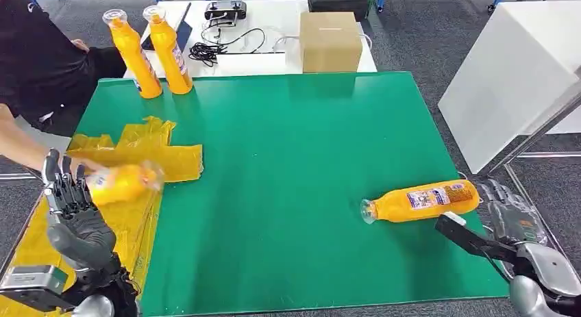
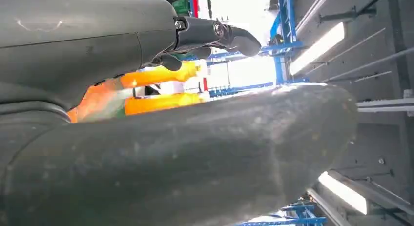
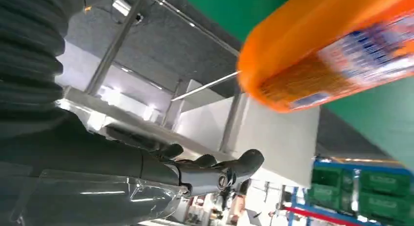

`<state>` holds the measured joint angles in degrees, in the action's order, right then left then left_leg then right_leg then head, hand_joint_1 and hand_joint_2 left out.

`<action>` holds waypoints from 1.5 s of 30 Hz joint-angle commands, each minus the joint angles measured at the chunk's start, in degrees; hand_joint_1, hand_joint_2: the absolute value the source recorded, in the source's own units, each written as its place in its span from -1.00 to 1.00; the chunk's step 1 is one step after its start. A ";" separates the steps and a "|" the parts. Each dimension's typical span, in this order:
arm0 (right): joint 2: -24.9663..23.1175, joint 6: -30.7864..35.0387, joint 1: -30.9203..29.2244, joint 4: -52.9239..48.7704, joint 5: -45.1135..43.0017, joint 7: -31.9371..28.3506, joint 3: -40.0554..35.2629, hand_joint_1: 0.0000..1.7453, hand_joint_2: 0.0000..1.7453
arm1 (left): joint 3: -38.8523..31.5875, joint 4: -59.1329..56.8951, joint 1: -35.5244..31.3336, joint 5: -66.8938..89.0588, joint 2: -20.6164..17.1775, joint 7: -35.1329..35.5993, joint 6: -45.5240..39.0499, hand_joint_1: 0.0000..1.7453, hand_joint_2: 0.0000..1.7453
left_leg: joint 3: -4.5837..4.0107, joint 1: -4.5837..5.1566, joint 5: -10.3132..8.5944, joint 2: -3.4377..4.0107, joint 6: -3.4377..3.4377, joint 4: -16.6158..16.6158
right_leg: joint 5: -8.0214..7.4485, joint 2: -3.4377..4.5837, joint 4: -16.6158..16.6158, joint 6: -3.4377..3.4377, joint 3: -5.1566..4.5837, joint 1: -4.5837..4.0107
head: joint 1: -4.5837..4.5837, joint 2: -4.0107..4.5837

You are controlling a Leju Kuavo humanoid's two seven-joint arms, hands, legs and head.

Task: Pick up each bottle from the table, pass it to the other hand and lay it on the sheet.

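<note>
— Left hand (image 1: 72, 200), at seven o'clock, gripped a bottle (image 1: 123, 183) over the yellow sheet (image 1: 154, 159)?
— No, a person's hand held it. Right hand (image 1: 510, 218) hung open beside the four o'clock bottle (image 1: 421, 200); grasping comes next.

A bottle (image 1: 421, 200) lies on its side at the near right of the surface (image 1: 288, 159), cap end pointing left, base toward the right edge. The right hand (image 1: 510, 218) sits just beside that base, off the surface's right edge. At the near left, a sheet (image 1: 147, 149) spreads over the surface's left edge; a second bottle (image 1: 122, 183) lies over it, at the fingers (image 1: 65, 187) of the left hand (image 1: 72, 207). Two bottles (image 1: 154, 53) stand upright side by side at the far left corner. Behind the far edge, a box (image 1: 330, 41) rests on a table (image 1: 274, 57), cables (image 1: 219, 46) to its left. A person's arm (image 1: 20, 142) reaches in from the left.
</note>
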<state>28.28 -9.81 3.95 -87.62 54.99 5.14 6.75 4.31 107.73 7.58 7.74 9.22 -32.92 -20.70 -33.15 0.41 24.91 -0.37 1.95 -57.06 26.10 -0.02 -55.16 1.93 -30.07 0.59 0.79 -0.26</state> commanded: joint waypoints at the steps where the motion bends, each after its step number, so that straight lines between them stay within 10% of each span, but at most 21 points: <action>1: -2.17 0.77 -8.28 10.95 0.82 0.66 -8.73 -1.00 1.00 | 0.79 -3.08 -2.04 -0.17 -1.61 0.77 0.06 -1.00 -1.00 | 0.17 -0.10 0.00 0.10 -0.09 0.07 | -0.06 0.10 0.15 -0.05 0.16 -0.10 | 0.00 0.00; 20: -2.10 1.07 -9.23 12.38 1.02 0.61 -9.87 -1.00 1.00 | 0.60 -3.00 -2.17 -0.42 -1.63 0.95 0.02 -1.00 -1.00 | 0.16 -0.09 0.03 0.01 -0.10 0.06 | -0.01 0.06 0.13 -0.05 0.19 -0.09 | 0.00 0.00; 41: -5.06 2.96 -22.05 37.48 6.57 -0.16 -16.92 -1.00 1.00 | 0.25 -4.57 -3.63 -4.22 -1.71 1.05 1.59 -1.00 -1.00 | 0.22 -0.10 -0.02 -0.01 -0.05 0.08 | -0.04 0.04 0.17 -0.04 0.26 -0.10 | 0.02 0.00; 42: -5.04 2.80 -22.70 39.11 6.75 -0.53 -17.59 -0.68 1.00 | 0.12 -4.60 -3.63 -5.03 -1.70 0.93 1.72 -1.00 -1.00 | 0.20 -0.09 -0.03 -0.01 -0.04 0.07 | -0.04 0.04 0.15 -0.03 0.24 -0.09 | 0.00 0.00; 43: -4.88 2.63 -22.80 39.62 6.88 -0.87 -18.08 0.96 1.00 | 0.06 -4.65 -3.66 -5.13 -1.73 0.87 1.66 -1.00 -1.00 | 0.26 -0.13 -0.02 0.02 -0.06 0.09 | -0.05 0.07 0.20 -0.05 0.31 -0.12 | 0.02 0.00; 45: -4.80 2.53 -22.86 40.52 6.97 -1.30 -18.89 1.00 1.00 | -0.03 -4.59 -3.67 -5.57 -1.76 0.65 1.75 -1.00 -1.00 | 0.32 -0.15 -0.01 0.05 -0.08 0.09 | -0.06 0.08 0.23 -0.05 0.38 -0.15 | 0.00 0.00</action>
<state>25.92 -6.38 -14.86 -59.53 61.72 5.20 -7.37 4.35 106.71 5.71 3.47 8.66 -31.93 -19.19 -33.07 0.40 24.87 -0.44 1.99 -57.07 26.10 -0.04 -55.17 1.94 -29.98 0.59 0.79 -0.26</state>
